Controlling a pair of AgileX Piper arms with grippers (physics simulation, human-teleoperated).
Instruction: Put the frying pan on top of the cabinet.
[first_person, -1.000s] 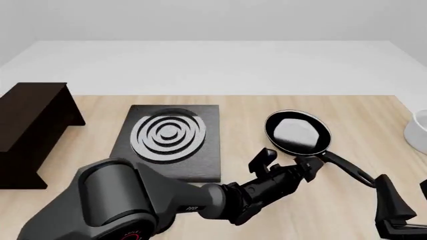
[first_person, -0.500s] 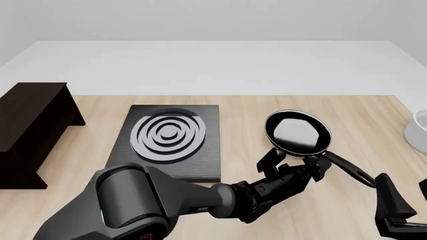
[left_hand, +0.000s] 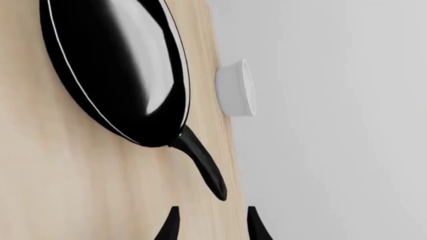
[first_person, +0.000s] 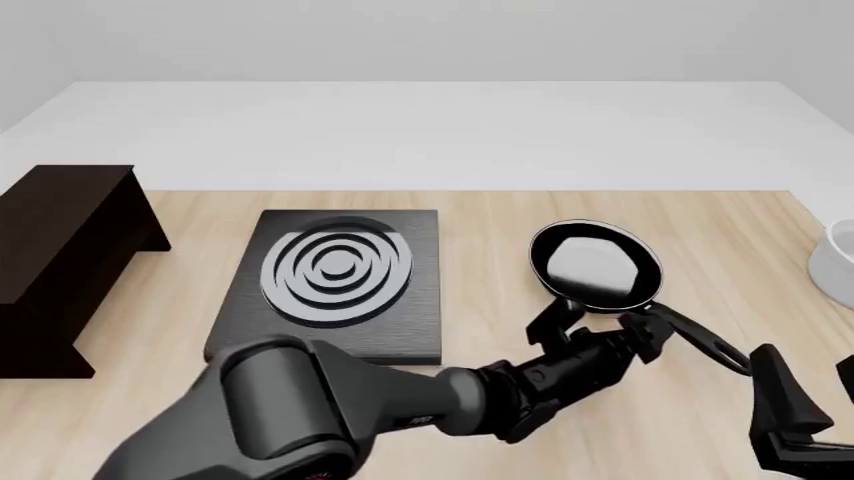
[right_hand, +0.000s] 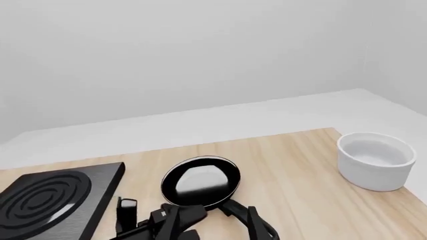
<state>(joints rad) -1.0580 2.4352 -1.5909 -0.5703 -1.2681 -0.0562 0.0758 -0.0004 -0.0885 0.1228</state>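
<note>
Between my left gripper's spread fingers lies bare table; nothing is pinched. Its tips sit just short of the frying pan handle. The pan rests on the table at 2 o'clock, the cabinet at 10 o'clock, well apart. My right gripper is parked open. Grasp, lift and placement all remain.

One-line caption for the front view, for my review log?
Left gripper, open, reaches for the frying pan handle beside the stove plate; cabinet waits far left.
</note>
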